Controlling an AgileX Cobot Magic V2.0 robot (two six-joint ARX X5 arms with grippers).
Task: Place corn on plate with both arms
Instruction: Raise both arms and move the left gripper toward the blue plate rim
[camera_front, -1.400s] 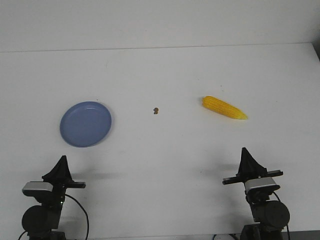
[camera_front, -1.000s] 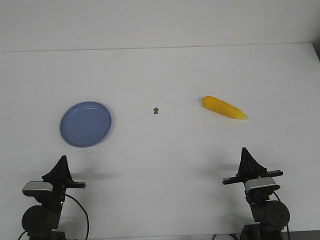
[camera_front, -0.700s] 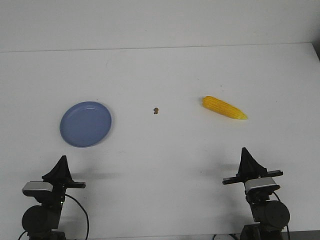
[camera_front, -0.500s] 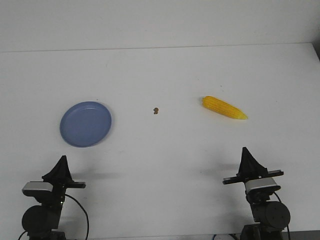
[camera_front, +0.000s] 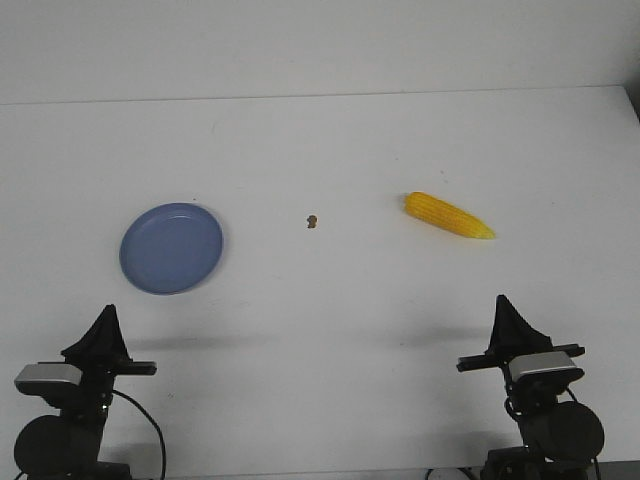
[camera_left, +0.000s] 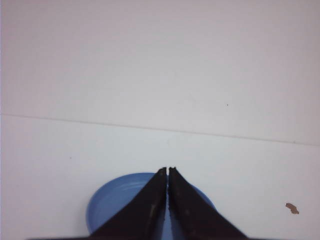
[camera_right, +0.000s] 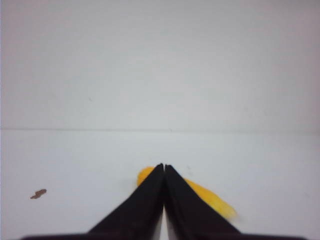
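Yellow and bumpy with kernels, one tapering corn cob (camera_front: 449, 215) lies flat on the white table (camera_front: 330, 150), on the right side, its pointed end aimed right and slightly toward the robot. One round, shallow, periwinkle-blue plate (camera_front: 171, 248) sits on the left side, well apart from the corn, with nothing on it. Between the two, nearer the middle of the table, lies one tiny brown speck (camera_front: 312, 220).

Two black robot arms stand at the near edge. The left pointed black gripper (camera_front: 104, 322) has its tips pressed together and holds nothing; in the left wrist view it points at the plate (camera_left: 117, 197). The right pointed black gripper (camera_front: 505, 309) is likewise pressed together and bare, and in the right wrist view it (camera_right: 163, 167) points toward the corn (camera_right: 207, 196).
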